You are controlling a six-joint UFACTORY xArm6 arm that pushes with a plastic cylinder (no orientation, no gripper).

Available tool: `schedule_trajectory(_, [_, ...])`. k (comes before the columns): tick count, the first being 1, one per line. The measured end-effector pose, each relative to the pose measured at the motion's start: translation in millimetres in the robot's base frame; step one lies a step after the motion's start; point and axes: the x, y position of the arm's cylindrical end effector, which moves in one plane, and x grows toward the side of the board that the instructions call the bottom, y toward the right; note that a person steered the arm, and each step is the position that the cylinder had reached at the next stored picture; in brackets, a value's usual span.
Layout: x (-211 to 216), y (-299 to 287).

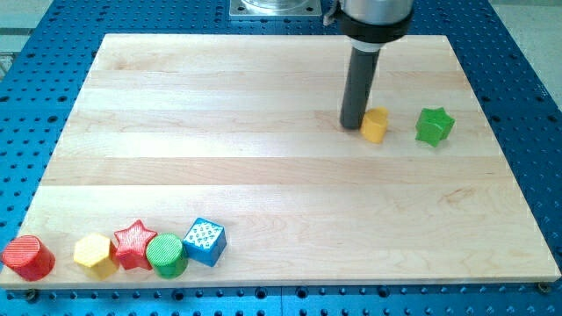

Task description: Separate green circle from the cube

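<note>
The green circle (166,254) sits near the view's bottom left, touching the blue cube (205,240) on its right and the red star (133,244) on its left. My tip (352,125) is far away in the upper right part of the board, right beside the left side of a small yellow block (375,125). The rod rises dark and straight from the tip toward the view's top.
A green star (434,126) lies to the right of the yellow block. A yellow hexagon (93,254) and a red cylinder (27,257) stand left of the red star along the board's bottom edge (281,283). Blue perforated table surrounds the wooden board.
</note>
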Motion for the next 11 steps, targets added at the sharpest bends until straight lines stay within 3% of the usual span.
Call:
schedule_trajectory(1, [0.1, 0.9])
schedule_trajectory(2, [64.3, -115.2])
schedule_trajectory(3, [170.7, -142.6])
schedule_trajectory(4, [220.5, -135.6])
schedule_trajectory(5, [221.0, -125.4])
schedule_trajectory(8, [221.3, -166.7])
schedule_trajectory(10, [220.8, -242.2])
schedule_trajectory(11, [220.9, -240.0])
